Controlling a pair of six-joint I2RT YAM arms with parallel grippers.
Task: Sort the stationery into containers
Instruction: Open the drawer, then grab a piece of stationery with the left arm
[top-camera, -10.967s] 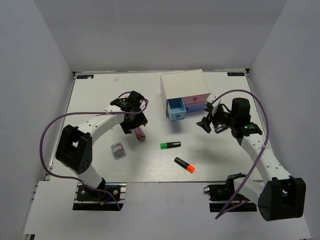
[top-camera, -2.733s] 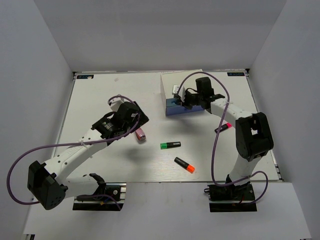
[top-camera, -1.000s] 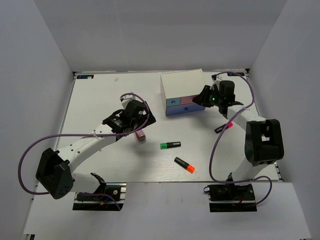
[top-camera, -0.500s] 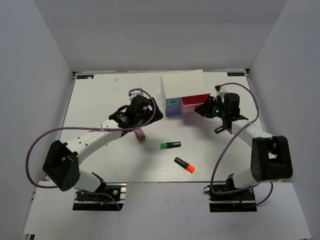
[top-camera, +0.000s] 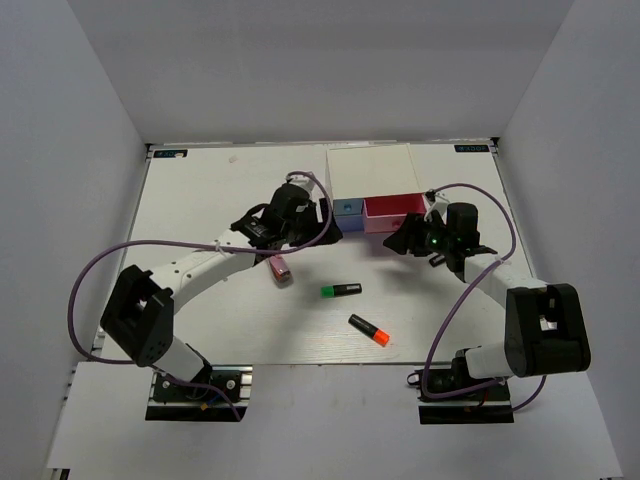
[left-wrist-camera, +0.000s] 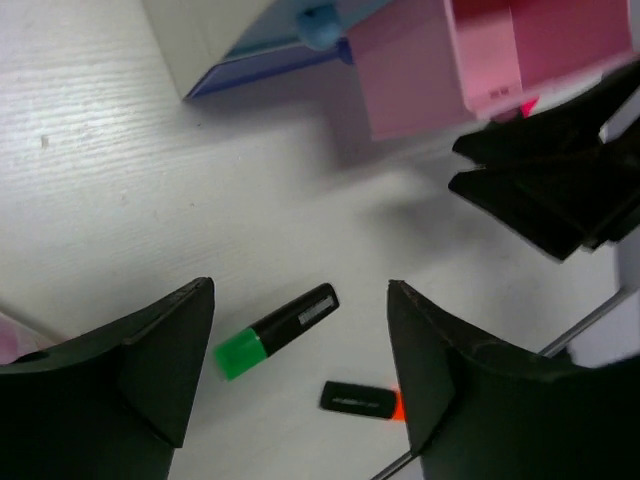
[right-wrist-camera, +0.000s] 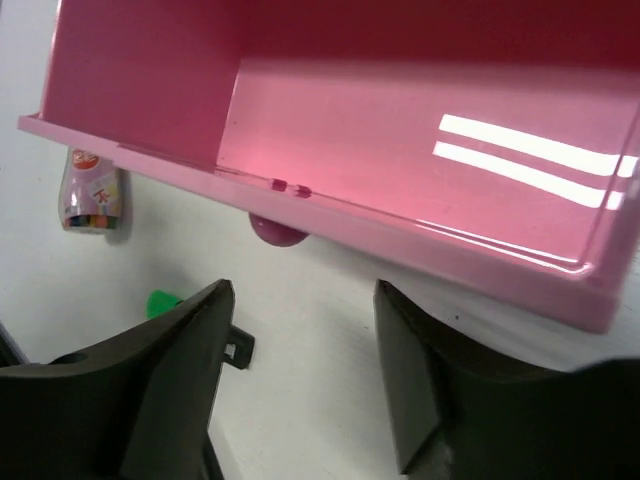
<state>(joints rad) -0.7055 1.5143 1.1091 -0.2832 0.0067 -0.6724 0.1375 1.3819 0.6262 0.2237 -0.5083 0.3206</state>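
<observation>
Starting nearest the arms: got the orange highlighter (top-camera: 369, 331) lying flat on the desk (top-camera: 200, 190), a bit right of centre. Just past that and slightly left, the green highlighter (top-camera: 340, 291), also flat, near the orange one but not touching. Further left, the pink oblong thing (top-camera: 280, 270), tucked right beside the left arm (top-camera: 200, 268); can't tell from above whether touching or not.

Next out, the right fingers (top-camera: 402, 243), parked just on the near side of the pink drawer (top-camera: 393, 212). Spread apart and gripping nothing. Knob (right-wrist-camera: 278, 228) sitting just past the tips in the wrist view, not pinched. Same view also catching the pink oblong thing and a bit of green cap on the desk off to the left.

Roughly level with that, the left fingers (top-camera: 322, 222), hanging over the desk just left of the drawers. Wide apart too, nothing held; only bare desk and the two highlighters showing down between them in the wrist view.

Pink drawer sticking well out toward the near side. Light-blue drawer (top-camera: 346, 208) right beside it on the left, sitting much further back, with a strip of the blue-violet drawer (left-wrist-camera: 255, 72) underneath. Farthest back, the white top of the box (top-camera: 370, 165), right of centre.
</observation>
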